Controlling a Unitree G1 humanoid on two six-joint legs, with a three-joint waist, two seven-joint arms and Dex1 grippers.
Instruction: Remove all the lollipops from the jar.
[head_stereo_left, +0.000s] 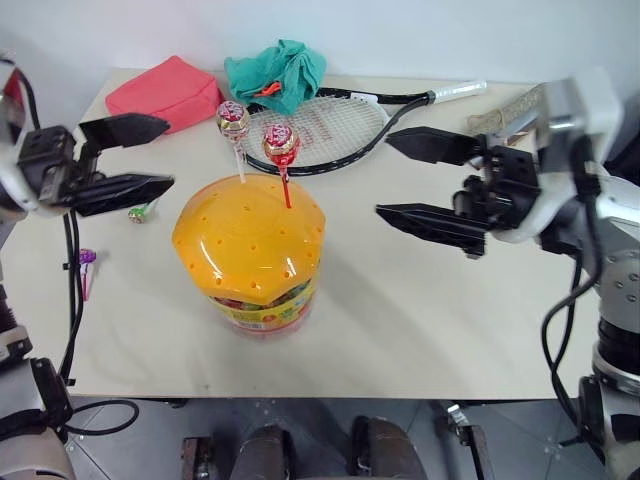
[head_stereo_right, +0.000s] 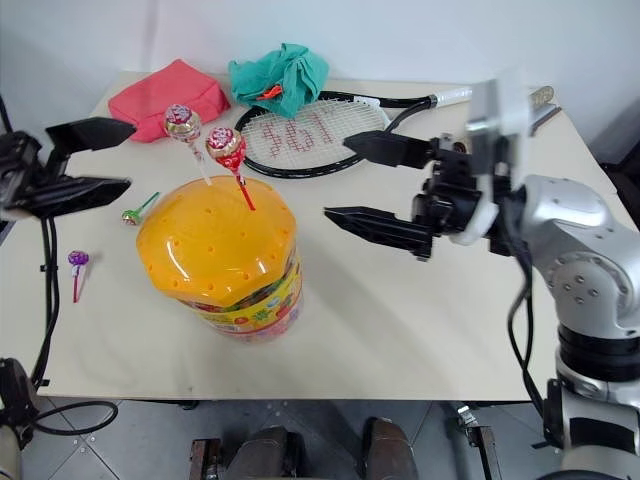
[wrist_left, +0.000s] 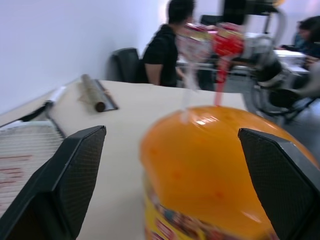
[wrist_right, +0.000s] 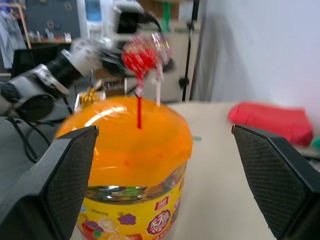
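Jar (head_stereo_left: 250, 262) stands mid-surface (head_stereo_left: 420, 320), orange lid on, two lollipops (head_stereo_left: 281, 141) stuck upright in lid holes. Two more lie on surface at its left: green (head_stereo_left: 137, 212), purple (head_stereo_left: 87, 258). Left hand (head_stereo_left: 135, 155) and right hand (head_stereo_left: 405, 182) flank jar, both wide open, empty.

The scene is brightly and evenly lit from above. The table (head_stereo_left: 430, 330) shows only soft, faint shadows under the jar (head_stereo_left: 250, 255) and beneath the pincers. White glare streaks sit on the jar's orange lid (wrist_right: 125, 135) in both wrist views. In the left wrist view the jar and the two standing lollipops (wrist_left: 212, 42) are smeared with blur. The right wrist view is soft too, its background hazy.
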